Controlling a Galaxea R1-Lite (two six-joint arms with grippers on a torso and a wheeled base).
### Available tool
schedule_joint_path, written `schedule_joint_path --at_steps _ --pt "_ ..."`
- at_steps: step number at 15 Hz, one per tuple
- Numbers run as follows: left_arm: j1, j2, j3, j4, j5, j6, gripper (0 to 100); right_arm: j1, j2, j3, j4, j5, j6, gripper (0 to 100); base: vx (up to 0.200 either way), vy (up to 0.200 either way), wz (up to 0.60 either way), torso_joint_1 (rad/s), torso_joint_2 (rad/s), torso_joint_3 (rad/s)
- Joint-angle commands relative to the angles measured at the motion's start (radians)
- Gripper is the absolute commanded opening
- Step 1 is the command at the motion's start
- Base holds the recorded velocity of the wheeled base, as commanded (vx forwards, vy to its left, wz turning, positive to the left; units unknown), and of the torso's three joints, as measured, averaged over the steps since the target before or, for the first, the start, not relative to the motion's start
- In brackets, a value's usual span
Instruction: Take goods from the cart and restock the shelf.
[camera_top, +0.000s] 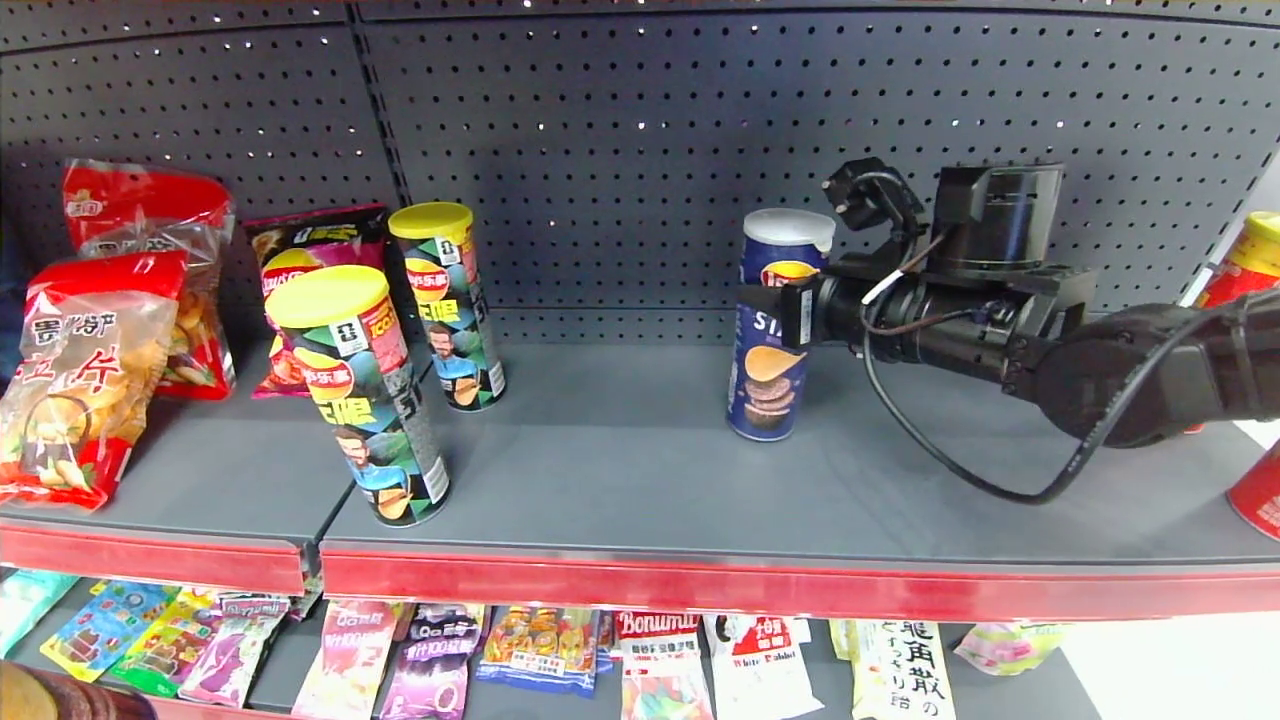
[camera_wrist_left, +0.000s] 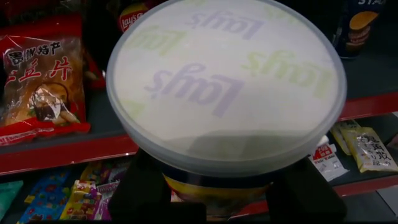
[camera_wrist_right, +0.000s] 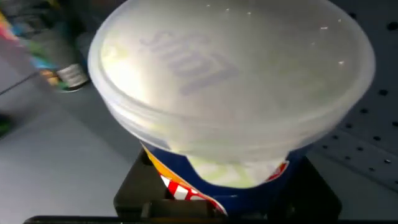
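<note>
A blue chip can (camera_top: 768, 370) with a white lid stands upright at the back middle of the grey shelf (camera_top: 620, 470), its base down at the board. My right gripper (camera_top: 772, 315) reaches in from the right and is shut on the can's upper half. The right wrist view looks down on that can's translucent lid (camera_wrist_right: 230, 81), with dark fingers (camera_wrist_right: 134, 193) on either side of the blue body. In the left wrist view my left gripper (camera_wrist_left: 224, 202) is shut on a second can (camera_wrist_left: 224, 81) with a translucent lid and yellow band, held in front of the shelf.
Two yellow-lidded cans (camera_top: 365, 395) (camera_top: 450, 305) stand left of the blue one. Snack bags (camera_top: 80, 380) (camera_top: 310, 260) fill the shelf's left end. Red cans (camera_top: 1250, 260) (camera_top: 1258, 495) sit at the right edge. Bare board lies between the can groups. Candy packets (camera_top: 540, 650) line the lower shelf.
</note>
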Motion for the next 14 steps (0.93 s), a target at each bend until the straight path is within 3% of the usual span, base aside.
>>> schedule_joint_path --at_steps 1,7,14 --pt "0.000 0.000 -0.005 0.000 0.000 0.000 0 0.036 -0.105 0.083 -0.002 -0.001 -0.001 0 0.000 0.000 0.00 0.000 0.00 0.000" --pt "0.000 -0.002 -0.008 -0.001 0.000 0.001 0 0.081 -0.265 0.270 -0.004 0.004 -0.001 0 0.000 0.000 0.00 0.000 0.00 0.000" --pt "0.002 0.001 -0.019 -0.001 0.002 0.001 0 0.154 -0.277 0.333 -0.005 -0.001 -0.002 0 0.000 0.000 0.00 0.000 0.00 0.000"
